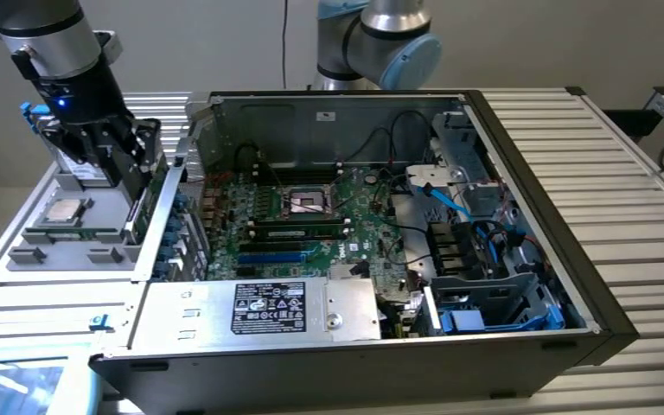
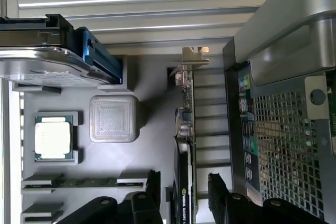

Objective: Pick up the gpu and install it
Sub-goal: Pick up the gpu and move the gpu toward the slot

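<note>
Gpu (image 2: 185, 129) standing on edge in grey tray (image 2: 152, 108), metal bracket (image 2: 194, 56) at its end away from the gripper (image 2: 185, 196), black fingers spread either side of card, apparently not touching, CPU chip (image 2: 53, 137) and RAM stick (image 2: 84, 182) seated in tray recesses, perforated case panel (image 2: 283, 145) just beside.

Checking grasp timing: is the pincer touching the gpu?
Apart. Wrist view: the open pincer straddles the gpu, with a gap showing on both sides.
</note>
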You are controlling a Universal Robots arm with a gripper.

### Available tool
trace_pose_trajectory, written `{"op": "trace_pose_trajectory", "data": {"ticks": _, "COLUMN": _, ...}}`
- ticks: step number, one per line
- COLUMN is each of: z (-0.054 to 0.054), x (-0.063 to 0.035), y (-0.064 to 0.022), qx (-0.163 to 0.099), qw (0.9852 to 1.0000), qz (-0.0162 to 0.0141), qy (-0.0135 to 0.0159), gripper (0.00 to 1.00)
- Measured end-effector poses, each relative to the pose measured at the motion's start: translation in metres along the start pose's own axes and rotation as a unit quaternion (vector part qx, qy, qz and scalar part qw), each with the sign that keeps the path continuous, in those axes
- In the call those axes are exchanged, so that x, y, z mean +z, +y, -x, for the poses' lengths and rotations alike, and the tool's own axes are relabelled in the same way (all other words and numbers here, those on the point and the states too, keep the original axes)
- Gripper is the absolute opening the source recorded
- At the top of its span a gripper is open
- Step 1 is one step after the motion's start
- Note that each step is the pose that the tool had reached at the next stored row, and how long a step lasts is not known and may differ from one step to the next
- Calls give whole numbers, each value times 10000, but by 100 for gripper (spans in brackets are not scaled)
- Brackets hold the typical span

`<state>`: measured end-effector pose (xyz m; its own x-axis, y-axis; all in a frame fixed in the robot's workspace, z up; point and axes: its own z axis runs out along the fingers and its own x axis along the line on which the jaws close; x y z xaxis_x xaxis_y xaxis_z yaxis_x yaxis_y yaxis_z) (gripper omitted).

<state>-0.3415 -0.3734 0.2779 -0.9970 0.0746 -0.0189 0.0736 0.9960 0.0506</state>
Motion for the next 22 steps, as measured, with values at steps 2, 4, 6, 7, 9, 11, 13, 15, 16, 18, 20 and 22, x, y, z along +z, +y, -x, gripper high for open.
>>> {"op": "trace_pose_trajectory", "data": {"ticks": 2, "z": -1, "x": 36, "y": -2, "qx": 0, "qw": 10000, "qz": 0, "qy": 0, "gripper": 49}}
{"op": "trace_pose_trajectory", "data": {"ticks": 4, "z": -1, "x": 72, "y": -4, "qx": 0, "qw": 10000, "qz": 0, "qy": 0, "gripper": 49}}
{"op": "trace_pose_trajectory", "data": {"ticks": 6, "z": -2, "x": 109, "y": -5, "qx": 0, "qw": 10000, "qz": 0, "qy": 0, "gripper": 49}}
{"op": "trace_pose_trajectory", "data": {"ticks": 7, "z": -2, "x": 127, "y": -6, "qx": 0, "qw": 10000, "qz": 0, "qy": 0, "gripper": 49}}
{"op": "trace_pose_trajectory", "data": {"ticks": 9, "z": -3, "x": 163, "y": -8, "qx": 0, "qw": 10000, "qz": 0, "qy": 0, "gripper": 49}}
{"op": "trace_pose_trajectory", "data": {"ticks": 11, "z": -3, "x": 200, "y": -10, "qx": 0, "qw": 10000, "qz": 0, "qy": 0, "gripper": 49}}
{"op": "trace_pose_trajectory", "data": {"ticks": 13, "z": -4, "x": 235, "y": -12, "qx": 0, "qw": 10000, "qz": 0, "qy": 0, "gripper": 49}}
{"op": "trace_pose_trajectory", "data": {"ticks": 15, "z": -4, "x": 272, "y": -14, "qx": 1, "qw": 10000, "qz": 0, "qy": 0, "gripper": 49}}
{"op": "trace_pose_trajectory", "data": {"ticks": 16, "z": -2, "x": 289, "y": -15, "qx": 1, "qw": 10000, "qz": 0, "qy": 0, "gripper": 49}}
{"op": "trace_pose_trajectory", "data": {"ticks": 18, "z": 18, "x": 327, "y": -16, "qx": -1, "qw": 10000, "qz": 1, "qy": 0, "gripper": 49}}
{"op": "trace_pose_trajectory", "data": {"ticks": 20, "z": 43, "x": 356, "y": -15, "qx": 0, "qw": 10000, "qz": 4, "qy": 1, "gripper": 49}}
{"op": "trace_pose_trajectory", "data": {"ticks": 22, "z": 42, "x": 356, "y": -15, "qx": 1, "qw": 10000, "qz": 4, "qy": 3, "gripper": 49}}
